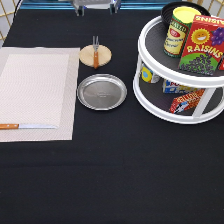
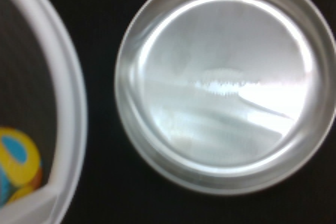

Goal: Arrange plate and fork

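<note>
The silver plate (image 1: 101, 92) lies flat on the black cloth, between the placemat and the white turntable; it fills most of the wrist view (image 2: 225, 95). The fork (image 1: 95, 51) lies across a small round wooden disc (image 1: 103, 56) just above the plate in the exterior view, tines pointing to the top. My gripper (image 1: 97, 9) shows only at the exterior view's top edge, high above the plate and fork. Its two fingers stand apart, and it holds nothing.
A pale checked placemat (image 1: 35, 90) lies at the exterior view's left, with a wooden-handled knife (image 1: 25, 126) near its bottom edge. A white two-tier turntable (image 1: 175, 112), also in the wrist view (image 2: 64, 100), stands at the right with a can (image 1: 176, 31), a raisins box (image 1: 202, 45) and other packets.
</note>
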